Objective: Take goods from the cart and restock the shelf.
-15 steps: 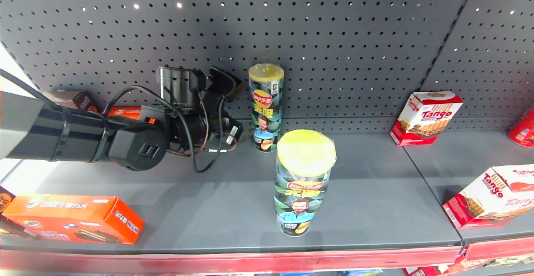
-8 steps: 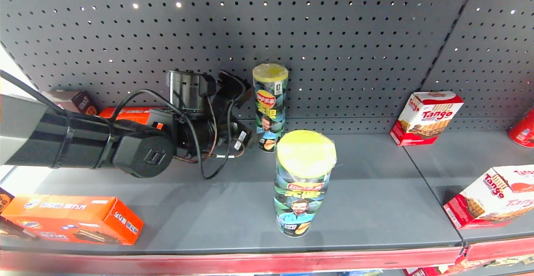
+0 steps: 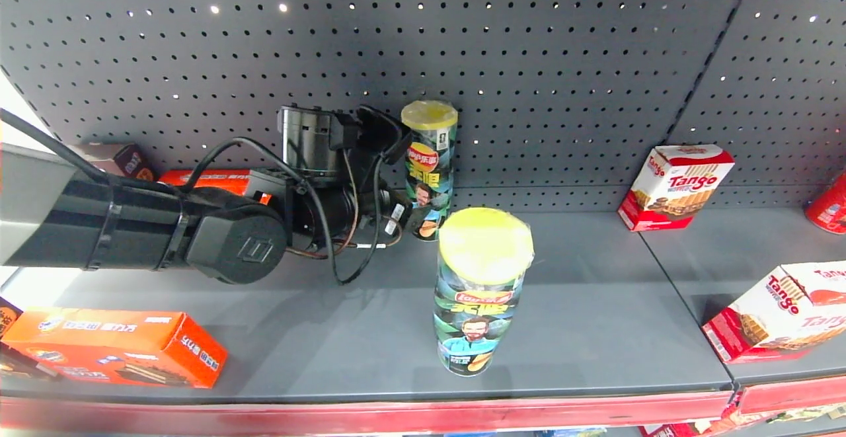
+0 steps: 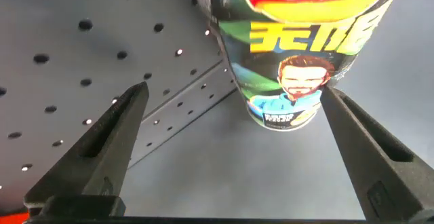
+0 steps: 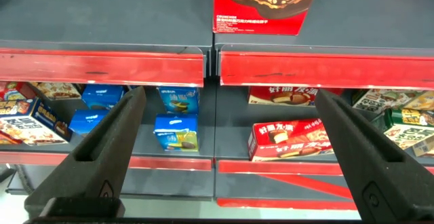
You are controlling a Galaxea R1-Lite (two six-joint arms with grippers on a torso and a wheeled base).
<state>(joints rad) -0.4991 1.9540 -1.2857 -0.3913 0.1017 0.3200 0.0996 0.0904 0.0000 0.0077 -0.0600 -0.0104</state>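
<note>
Two tall chip cans with yellow lids stand upright on the grey shelf (image 3: 595, 305). One can (image 3: 429, 166) is at the back by the pegboard, the other (image 3: 481, 291) nearer the front edge. My left gripper (image 3: 396, 174) is open at the back can's left side, its fingers (image 4: 108, 142) spread either side of that can's lower part (image 4: 298, 54). One finger lies close to the can's edge; I cannot tell if it touches. My right gripper (image 5: 230, 94) is open and holds nothing, facing lower shelves.
An orange box (image 3: 115, 348) lies front left, with another orange box (image 3: 211, 178) and a brown box (image 3: 119, 158) behind the left arm. Wafer boxes (image 3: 674, 186) (image 3: 780, 311) and a red can (image 3: 829, 205) sit on the right. Lower shelves (image 5: 102, 64) hold several snack boxes.
My left arm has moved right, bringing the open gripper up to the back can. That can has shifted slightly right. The front can has stayed put.
</note>
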